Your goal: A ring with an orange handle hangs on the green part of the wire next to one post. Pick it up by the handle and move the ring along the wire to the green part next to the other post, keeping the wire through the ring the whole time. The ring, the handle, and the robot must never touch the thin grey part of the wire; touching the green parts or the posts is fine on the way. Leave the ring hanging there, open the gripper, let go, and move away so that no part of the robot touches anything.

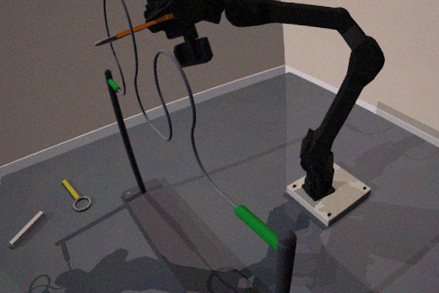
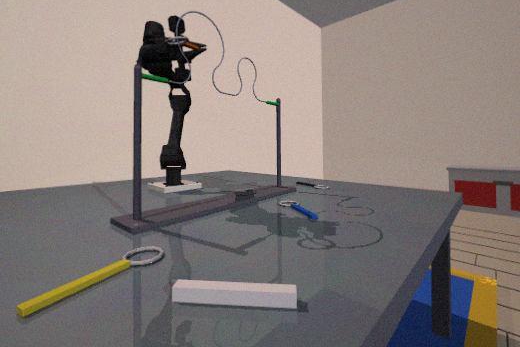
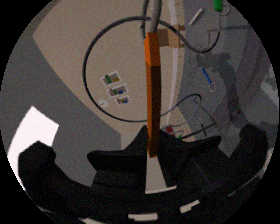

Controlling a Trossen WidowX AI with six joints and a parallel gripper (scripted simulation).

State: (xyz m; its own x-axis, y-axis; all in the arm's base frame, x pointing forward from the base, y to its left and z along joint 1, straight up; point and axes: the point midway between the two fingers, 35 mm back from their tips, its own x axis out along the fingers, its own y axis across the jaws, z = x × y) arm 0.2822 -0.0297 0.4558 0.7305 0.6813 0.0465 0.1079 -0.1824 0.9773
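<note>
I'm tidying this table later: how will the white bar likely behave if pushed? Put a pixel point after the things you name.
The white bar [image 1: 27, 230] [image 2: 234, 294] looks stiff, being straight and thick. Its flat sides suggest it would slide rather than roll. Lying low and lengthwise, it probably won't tip.

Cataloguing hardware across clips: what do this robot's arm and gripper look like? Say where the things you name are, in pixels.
Matte black jointed arm [image 1: 310, 17] [image 2: 176, 128] with chunky rounded joints; black parallel-jaw gripper [image 3: 148, 127] with tapering fingers and blocky side pieces. No cable or marking is discernible.

Thin grey wire [image 1: 136, 64] [image 2: 223, 51] loops close in front of the pincer [image 1: 154, 18] [image 2: 202, 48] [image 3: 154, 142], hemming it in. Below the wire's ends, two upright posts [image 1: 127, 136] [image 2: 137, 146] block passage; between them, open air lies above the base bar [image 1: 169, 220] [image 2: 200, 206].
</note>
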